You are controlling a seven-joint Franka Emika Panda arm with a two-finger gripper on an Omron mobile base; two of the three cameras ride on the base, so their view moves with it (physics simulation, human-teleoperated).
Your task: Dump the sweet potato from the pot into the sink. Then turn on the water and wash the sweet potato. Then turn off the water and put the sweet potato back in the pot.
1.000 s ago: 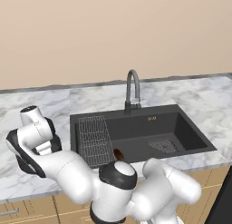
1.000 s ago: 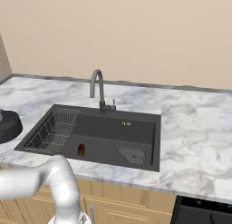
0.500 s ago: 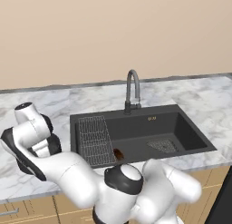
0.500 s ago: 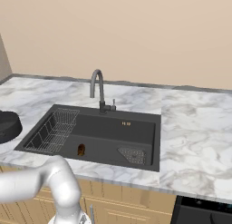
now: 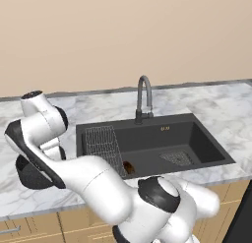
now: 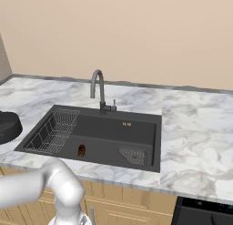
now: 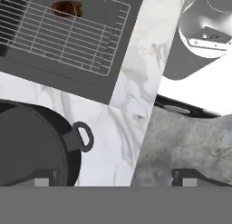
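Note:
The sweet potato (image 5: pixel 129 168) (image 6: pixel 82 150) lies on the floor of the sink (image 5: pixel 197 138) (image 6: pixel 145 133), next to the wire rack (image 7: pixel 59 32). It is also a small brown lump at the top of the hand view (image 7: pixel 68 8). The dark pot (image 5: pixel 29 174) (image 6: pixel 7 126) (image 7: pixel 31 148) stands upright on the marble counter left of the sink. My gripper (image 7: pixel 115 178) hovers just above the pot's rim and loop handle (image 7: pixel 82 137). It is open, its fingertips (image 7: pixel 43 177) wide apart with nothing between them. The gooseneck faucet (image 5: pixel 143 97) (image 6: pixel 98 87) shows no water.
A drain strainer (image 5: pixel 177 158) (image 6: pixel 134 155) sits at the sink's right end. Marble counter (image 6: pixel 195 128) stretches to the right, against a beige wall. The counter's front edge (image 7: pixel 145 128) runs close to the pot, with wooden cabinet fronts (image 6: pixel 132 206) below.
The jaws have swung from nearly closed to wide open, letting go of the pot, which stays on the counter. The arm has lifted slightly.

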